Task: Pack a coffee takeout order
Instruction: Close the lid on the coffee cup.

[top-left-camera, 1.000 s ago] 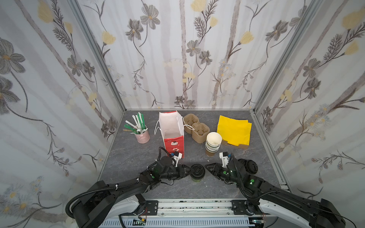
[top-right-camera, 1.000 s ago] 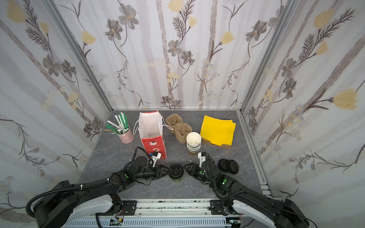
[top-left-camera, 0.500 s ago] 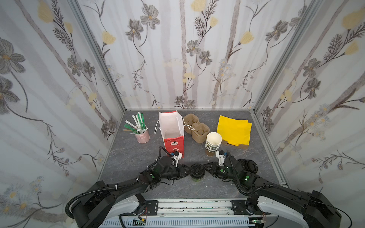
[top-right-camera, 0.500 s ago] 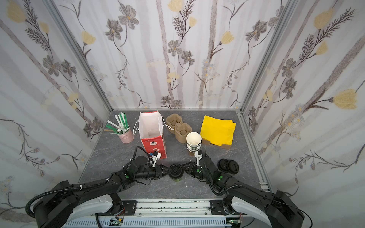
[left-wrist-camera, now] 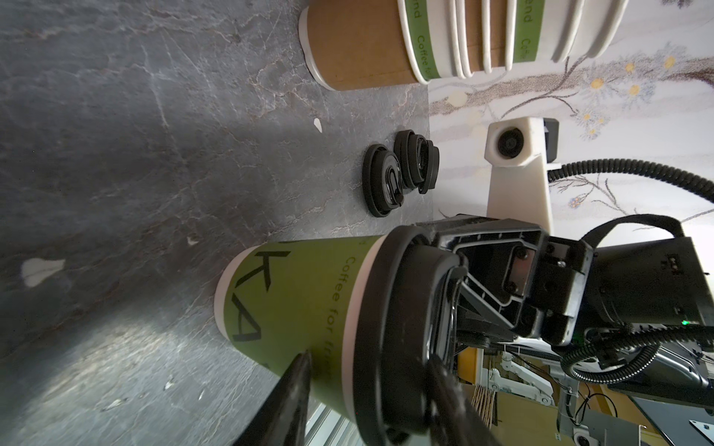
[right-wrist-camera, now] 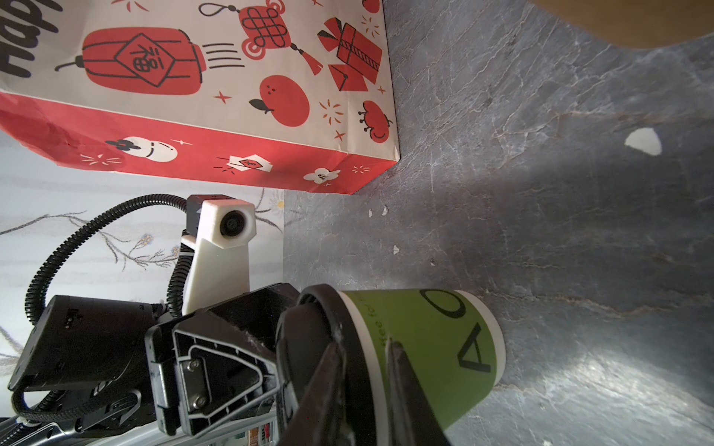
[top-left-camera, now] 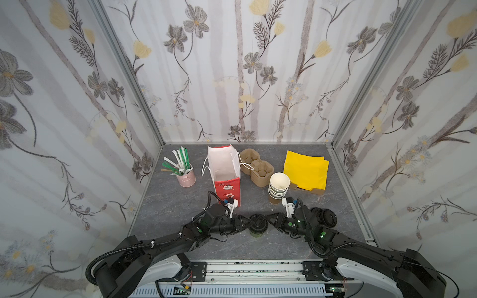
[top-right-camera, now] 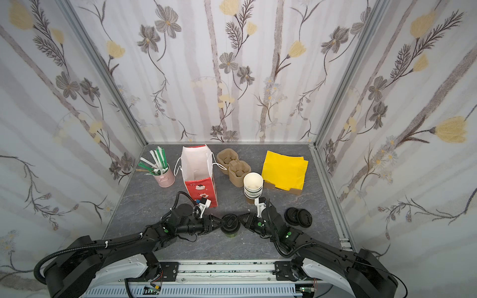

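Right gripper (top-left-camera: 269, 221) reaches in from the right with its two fingers (right-wrist-camera: 403, 390) set close on either side of the rim of the black lid (right-wrist-camera: 313, 316). One lies on top and one against the wall of the paper cup (right-wrist-camera: 432, 347) just beneath, pinching the rim. Left gripper (top-left-camera: 246, 223) meets the same cup from the opposite side. Its fingers (left-wrist-camera: 293, 390) stand wider apart, bracketing lid and upper wall; whether they press cannot be told. Cup stands upright at front centre of the grey table (top-left-camera: 167, 206), before the red-and-white bag (top-left-camera: 227, 185). Yellow napkins (top-left-camera: 305, 170) lie rear right; green straws (top-left-camera: 182, 160) stand in a pink pot (top-left-camera: 186, 179) rear left.
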Robot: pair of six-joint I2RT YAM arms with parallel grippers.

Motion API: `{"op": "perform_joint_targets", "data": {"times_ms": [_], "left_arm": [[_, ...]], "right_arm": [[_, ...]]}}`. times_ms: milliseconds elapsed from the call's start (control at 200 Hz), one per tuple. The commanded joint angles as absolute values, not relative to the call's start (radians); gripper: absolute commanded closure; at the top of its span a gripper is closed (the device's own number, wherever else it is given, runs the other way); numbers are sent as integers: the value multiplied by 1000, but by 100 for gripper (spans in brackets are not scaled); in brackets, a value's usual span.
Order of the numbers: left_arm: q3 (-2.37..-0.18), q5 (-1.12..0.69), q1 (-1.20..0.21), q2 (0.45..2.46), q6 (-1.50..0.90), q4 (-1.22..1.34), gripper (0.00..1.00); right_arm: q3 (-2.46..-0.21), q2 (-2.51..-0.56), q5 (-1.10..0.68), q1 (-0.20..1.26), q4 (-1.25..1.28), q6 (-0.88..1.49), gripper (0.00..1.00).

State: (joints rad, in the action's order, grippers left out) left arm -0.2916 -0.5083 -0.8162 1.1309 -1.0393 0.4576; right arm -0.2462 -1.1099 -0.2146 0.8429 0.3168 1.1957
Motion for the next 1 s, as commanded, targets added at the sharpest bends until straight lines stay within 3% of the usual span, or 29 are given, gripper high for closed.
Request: {"op": "perform_joint_targets", "data": {"times_ms": [0,235,510,674,994], "left_arm": [[-290,-475,-814,1140,-1022,341,54],[-291,-466,-814,1143,-1021,333,54],[-301,-466,-814,1138,-1022,322,54],[-311,-470,-814,1146,-1018,321,54],[-312,-466,-815,1145,-1019,315,54]], "right_arm": [[-267,-1111,-236,846,84,1164,75],[-410,-996,-187,846,-89,1078,59],[-350,-915,-284,856,-174,1083,58],[-293,-912,-393,860,21,1133,59],[-282,-970,-442,861,106,1125,59]]}}
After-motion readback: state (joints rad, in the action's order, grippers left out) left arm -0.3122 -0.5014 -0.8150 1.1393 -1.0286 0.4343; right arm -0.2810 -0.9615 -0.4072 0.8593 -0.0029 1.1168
